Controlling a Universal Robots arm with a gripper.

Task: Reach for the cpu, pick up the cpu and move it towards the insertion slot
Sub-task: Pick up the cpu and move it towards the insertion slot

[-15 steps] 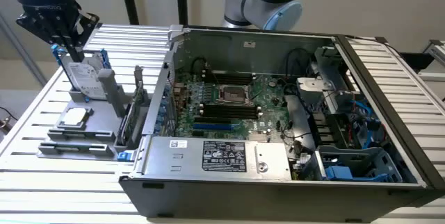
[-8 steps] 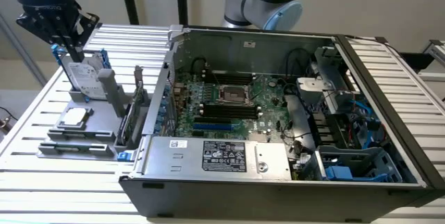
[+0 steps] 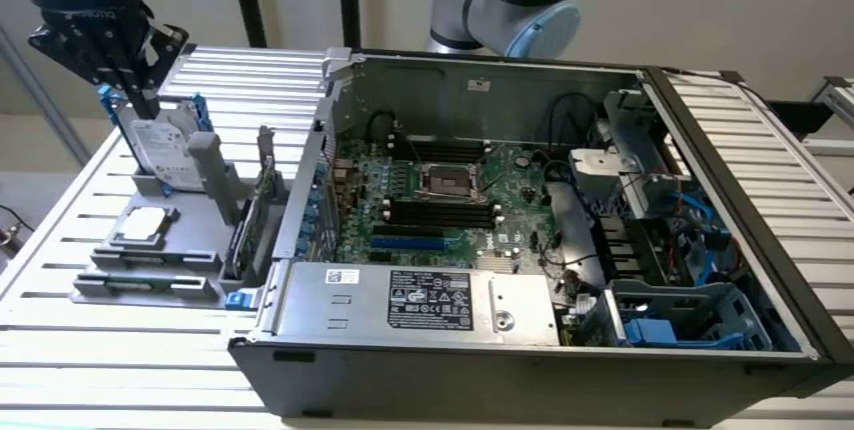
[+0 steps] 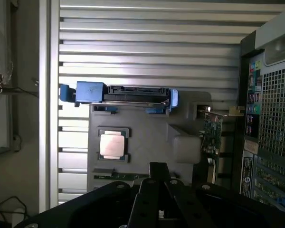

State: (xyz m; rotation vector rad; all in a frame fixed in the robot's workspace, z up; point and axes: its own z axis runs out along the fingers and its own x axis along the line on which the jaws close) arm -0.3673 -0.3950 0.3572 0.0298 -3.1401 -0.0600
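- The claw [image 3: 134,100] is hung high over the far end of the grey fixture [image 3: 194,240], right by the top of the upright hard drive [image 3: 167,150]. How far it's opened can't be told from here, and nothing is seen carried in it.
- The cpu [image 3: 144,225] is seen lying flat, silver side up, in its square recess in that fixture. That puts it near the table's [image 3: 80,370] edge on the exterior view's left, outside the computer case [image 3: 534,380]. Untouched, by the look of it.
- Biggest worry, probably: the hard drive gets clipped. It's stood tall on its blue rails just beside the claw, and in the exterior view it's placed between claw and chip.
- The chip is thin and sunk into a lipped pocket, so not much edge is offered for a grip. With a skewed grab it could be tilted, jammed against the lip or dropped.
- The insertion slot [image 3: 447,182] is set deep on the motherboard inside the case, well apart from the chip. The case's side wall [image 3: 320,120] is stood between the two, so a low carry would likely be stopped against it.
- A grey post [image 3: 211,165] and a green expansion card [image 4: 211,137] are also stood up on the fixture's case side, roughly in that line.
- Around the socket, the black memory slots [image 3: 414,225] and loose cables [image 3: 574,110] are packed close, so little slack is left for a sloppy arrival.
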